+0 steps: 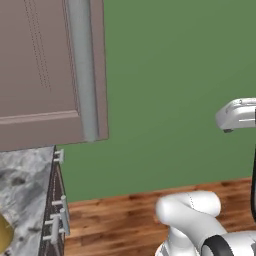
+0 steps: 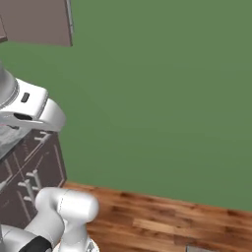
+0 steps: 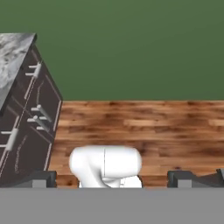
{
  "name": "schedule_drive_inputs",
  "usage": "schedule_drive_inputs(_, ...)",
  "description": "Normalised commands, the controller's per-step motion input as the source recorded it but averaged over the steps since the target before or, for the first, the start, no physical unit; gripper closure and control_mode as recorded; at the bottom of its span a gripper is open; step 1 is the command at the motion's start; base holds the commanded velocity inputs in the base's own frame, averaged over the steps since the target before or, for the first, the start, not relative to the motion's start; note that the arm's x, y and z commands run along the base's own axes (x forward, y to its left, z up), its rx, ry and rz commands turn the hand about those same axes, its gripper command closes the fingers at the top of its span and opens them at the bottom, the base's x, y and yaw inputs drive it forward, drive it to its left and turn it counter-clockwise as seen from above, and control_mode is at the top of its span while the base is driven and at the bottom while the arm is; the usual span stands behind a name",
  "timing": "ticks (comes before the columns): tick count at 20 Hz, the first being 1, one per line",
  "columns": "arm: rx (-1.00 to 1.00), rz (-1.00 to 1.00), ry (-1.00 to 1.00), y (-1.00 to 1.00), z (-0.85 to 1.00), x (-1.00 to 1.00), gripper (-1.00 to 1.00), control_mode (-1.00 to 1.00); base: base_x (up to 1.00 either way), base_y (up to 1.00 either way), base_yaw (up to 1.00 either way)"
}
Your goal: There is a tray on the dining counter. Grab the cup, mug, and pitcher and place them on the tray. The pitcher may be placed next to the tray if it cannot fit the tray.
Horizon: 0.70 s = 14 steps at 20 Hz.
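Note:
My gripper (image 3: 116, 179) is open, its two dark fingertips (image 3: 41, 179) far apart with nothing between them. It looks across wooden floor toward a green wall. The white hand (image 1: 237, 114) hangs high at the right of the left base view and high at the left of the right base view (image 2: 27, 106). A yellowish rounded thing (image 1: 3, 235) sits on the marbled counter (image 1: 22, 185), cut off by the frame's edge; I cannot tell whether it is the cup or the pitcher. The tray and the mug are out of view; a corner of what looks like the dining counter shows at the bottom right of the right base view.
Dark drawer fronts with silver handles (image 1: 57, 215) run under the marbled counter (image 3: 13, 57), also seen in the right base view (image 2: 29, 167). A brown wall cabinet (image 1: 45, 70) hangs above it. Wooden floor (image 3: 144, 127) lies open to the right, bounded by the green wall (image 2: 162, 98).

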Motion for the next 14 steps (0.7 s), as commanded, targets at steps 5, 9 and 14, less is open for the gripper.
schedule_drive_inputs(5,0.00,0.00,0.00,0.00,0.00,0.00,-1.00,1.00,0.60,0.00,0.18)
schedule_drive_inputs(9,0.00,0.00,0.00,0.00,0.00,0.00,-1.00,1.00,0.57,0.00,0.24)
schedule_drive_inputs(14,0.00,0.00,0.00,0.00,0.00,0.00,-1.00,1.00,0.56,0.00,0.33)
